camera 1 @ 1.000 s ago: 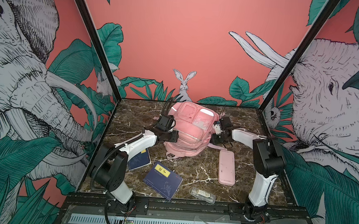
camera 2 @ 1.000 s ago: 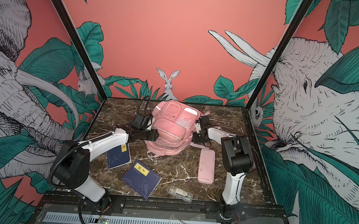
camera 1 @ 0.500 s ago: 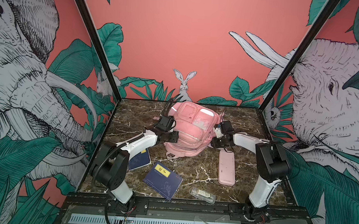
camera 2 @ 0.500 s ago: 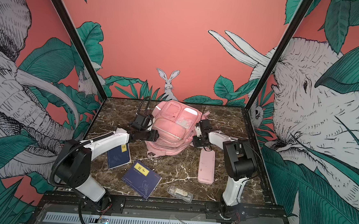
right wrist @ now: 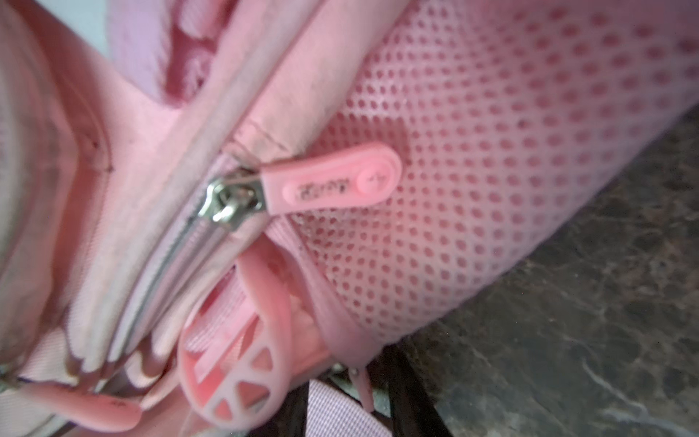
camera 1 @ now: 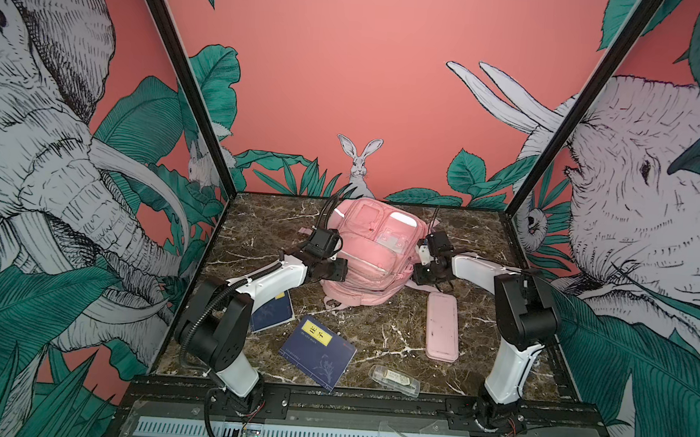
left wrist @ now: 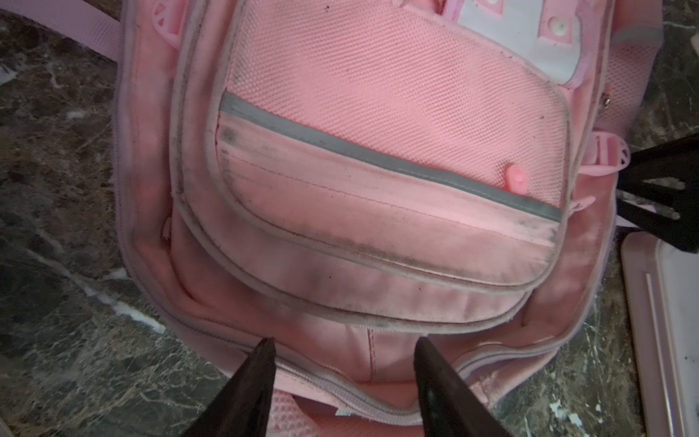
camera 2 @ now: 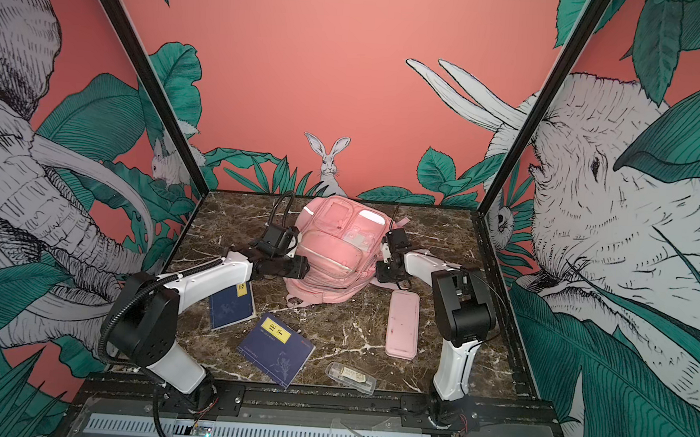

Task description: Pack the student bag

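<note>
Mid-table near the back wall, large soft pink fabric student bag (camera 1: 364, 266) lies pockets-up on dark marble tabletop (camera 1: 391, 338), long axis approx back-to-front, rounded zip end twd front edge. Left gripper (left wrist: 342, 342) spread wide over that end; right gripper (camera 1: 420, 271) at bag's right side, gap can't tell.

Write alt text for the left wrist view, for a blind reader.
A soiled pink student bag fills the view, lying on a dark marble table, a grey reflective strip crossing its front. The left gripper stands open over the bag's zipped edge; a pale pink pencil case shows at the frame's edge.
</note>
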